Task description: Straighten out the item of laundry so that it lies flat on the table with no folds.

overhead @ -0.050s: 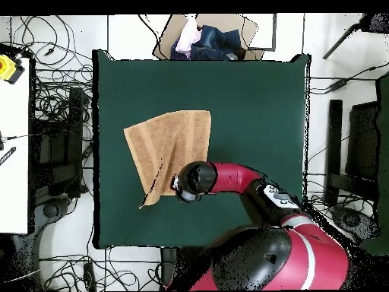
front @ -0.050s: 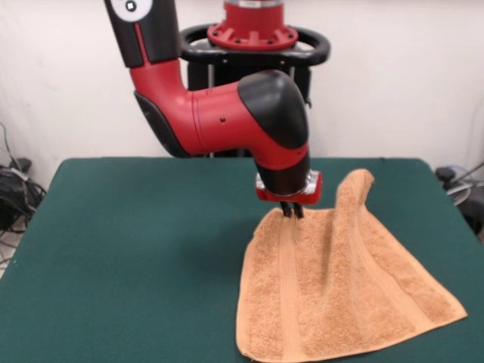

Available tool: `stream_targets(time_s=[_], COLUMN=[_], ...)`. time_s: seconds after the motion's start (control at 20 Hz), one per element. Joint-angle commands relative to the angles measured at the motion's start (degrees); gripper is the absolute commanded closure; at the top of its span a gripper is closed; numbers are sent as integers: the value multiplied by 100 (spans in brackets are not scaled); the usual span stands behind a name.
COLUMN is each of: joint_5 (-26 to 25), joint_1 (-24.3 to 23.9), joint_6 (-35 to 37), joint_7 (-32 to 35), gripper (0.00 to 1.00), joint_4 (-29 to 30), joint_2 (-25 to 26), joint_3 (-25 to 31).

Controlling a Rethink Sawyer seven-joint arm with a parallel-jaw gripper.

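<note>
Orange-tan terry, the towel (front @ -0.050s: 344, 291) lies on the green table (front @ -0.050s: 128, 249), mostly spread, though one corner stands up in a peaked fold. At a far edge of the cloth, the gripper (front @ -0.050s: 292, 209) has its fingers drawn close together, pinching the fabric there.

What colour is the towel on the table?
Light orange-tan towel, with flat woven bands; clearest in the front view.
</note>
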Motion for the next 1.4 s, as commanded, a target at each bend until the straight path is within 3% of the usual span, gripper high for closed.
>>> stream_targets(time_s=[0.05,0.85,1.2,1.4], joint_5=[-773,-927,-949,-1046], joint_1=[-24,-174,-59,-120], joint_6=[-1410,-977,-242,-202], joint_7=[-38,-493,-595,-713], gripper=[100,100,100,100], joint_4=[-1004,-1289,-1331,-1371], joint_2=[1198,1269,833,799], joint_3=[-296,-240,-301,-274])
